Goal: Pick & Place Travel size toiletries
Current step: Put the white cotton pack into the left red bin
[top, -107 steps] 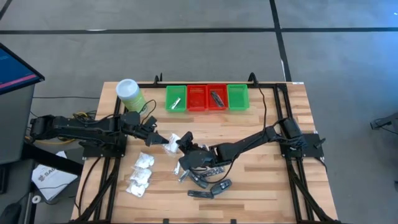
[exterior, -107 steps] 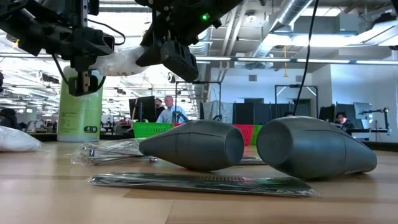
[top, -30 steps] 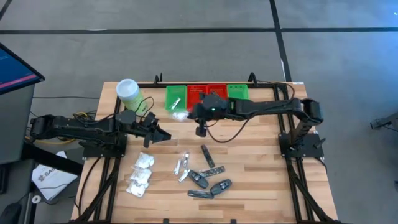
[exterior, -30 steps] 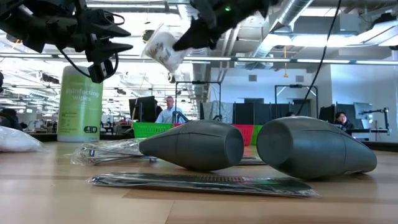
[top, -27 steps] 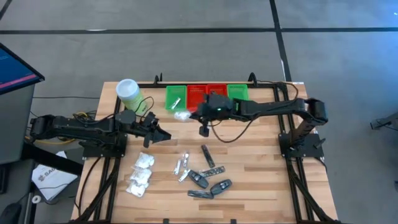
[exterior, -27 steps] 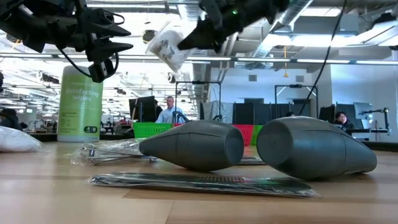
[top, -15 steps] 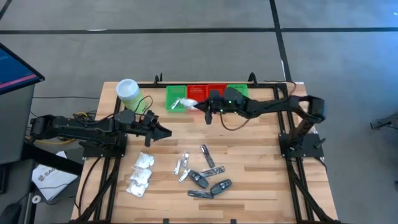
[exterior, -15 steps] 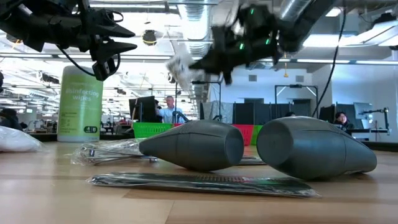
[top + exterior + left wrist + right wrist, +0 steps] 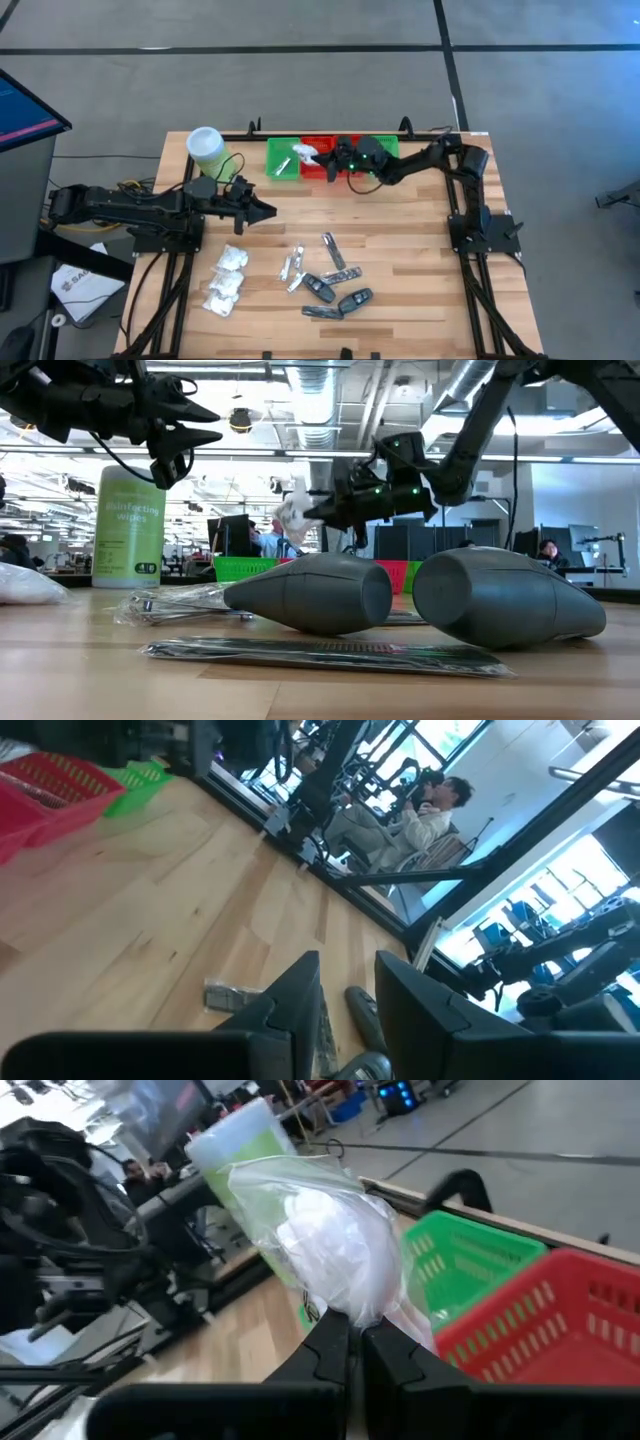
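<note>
Dangling from right claw (image 9: pixel 350 1342): puffy white packet (image 9: pixel 335 1265) (clear, crinkly wrapper)

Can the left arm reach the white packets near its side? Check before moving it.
Probably yes. The left gripper holds nothing, and the white packets lie uncovered on the table close to it, with nothing standing between.
</note>
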